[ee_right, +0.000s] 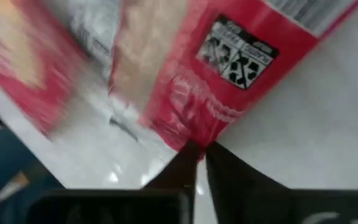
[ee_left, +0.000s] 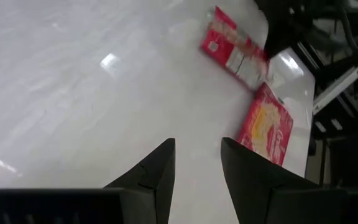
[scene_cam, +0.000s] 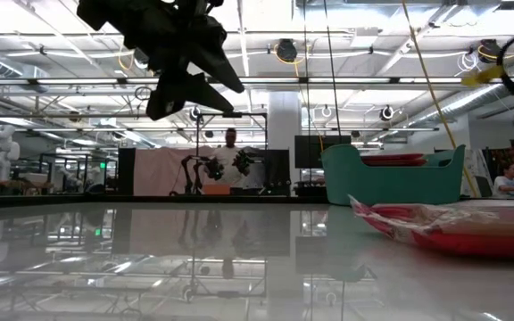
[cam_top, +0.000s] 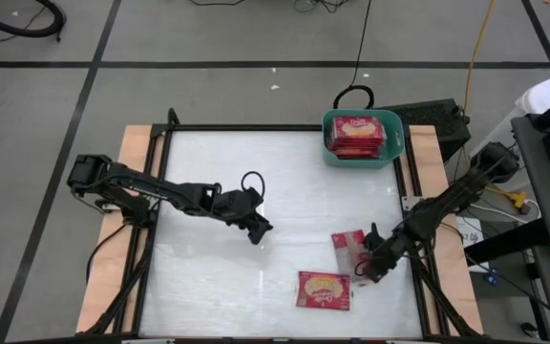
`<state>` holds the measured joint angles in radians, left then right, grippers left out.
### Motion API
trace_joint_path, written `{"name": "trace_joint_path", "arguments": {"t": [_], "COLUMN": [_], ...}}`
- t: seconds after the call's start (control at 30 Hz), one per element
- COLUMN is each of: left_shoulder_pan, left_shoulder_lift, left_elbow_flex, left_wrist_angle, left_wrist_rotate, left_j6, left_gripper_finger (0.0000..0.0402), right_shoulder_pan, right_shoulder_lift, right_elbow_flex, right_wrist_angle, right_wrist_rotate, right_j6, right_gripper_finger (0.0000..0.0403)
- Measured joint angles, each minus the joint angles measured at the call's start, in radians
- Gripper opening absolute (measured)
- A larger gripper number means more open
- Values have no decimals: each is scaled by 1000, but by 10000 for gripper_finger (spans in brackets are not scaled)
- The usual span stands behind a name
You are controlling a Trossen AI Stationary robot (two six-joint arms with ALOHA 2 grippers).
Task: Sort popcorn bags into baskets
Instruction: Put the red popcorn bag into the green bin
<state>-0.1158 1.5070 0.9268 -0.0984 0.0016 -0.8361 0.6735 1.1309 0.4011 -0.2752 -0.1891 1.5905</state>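
Note:
Two red popcorn bags lie flat on the white table at the near right: one with its grey-white back up, and one face up closer to the near edge. My right gripper is shut on the back-up bag. My left gripper hangs open above the table's middle, nothing between its fingers. The teal basket stands at the far right with red bags stacked inside. My right gripper pinches the back-up bag's red end edge between its two fingertips, at the bag's near right end. The fingers slant down at it from the table's right. The bag's other end rests on the table.
In the left wrist view both loose bags lie ahead, with my right arm beyond them. The wooden table border and black frame rail run close behind my right gripper. Bare white table spreads left.

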Motion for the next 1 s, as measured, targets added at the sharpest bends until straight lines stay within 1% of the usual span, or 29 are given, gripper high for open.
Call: {"name": "trace_joint_path", "arguments": {"t": [0.07,0.17,0.23,0.43,0.63,0.7,0.77,0.83,0.9,1.0], "left_shoulder_pan": [-7,-12,-12,-9,0,6,11,16,17,16], "left_shoulder_lift": [0,0,0,0,0,0,4,22,46,104], "left_elbow_flex": [0,0,0,0,0,0,0,0,0,1], "left_wrist_angle": [5,25,34,56,69,69,72,97,124,191], "left_wrist_rotate": [-18,-37,-42,-103,-131,-134,-135,-134,-125,-78], "left_j6": [-15,-20,-13,32,182,215,244,266,286,293], "left_gripper_finger": [131,131,131,131,131,131,131,131,131,131], "right_shoulder_pan": [-20,-68,-109,-275,-456,-514,-568,-622,-666,-695], "right_shoulder_lift": [2,1,2,0,-4,-8,-8,-7,-7,-12], "right_elbow_flex": [0,0,0,0,6,24,48,70,96,114], "right_wrist_angle": [69,140,201,352,437,416,352,272,187,19], "right_wrist_rotate": [58,109,133,115,80,56,51,24,-29,-95], "right_j6": [-30,-42,-69,-175,-191,-201,-204,-208,-217,-225], "right_gripper_finger": [9,11,5,1,1,1,2,5,16,42]}}
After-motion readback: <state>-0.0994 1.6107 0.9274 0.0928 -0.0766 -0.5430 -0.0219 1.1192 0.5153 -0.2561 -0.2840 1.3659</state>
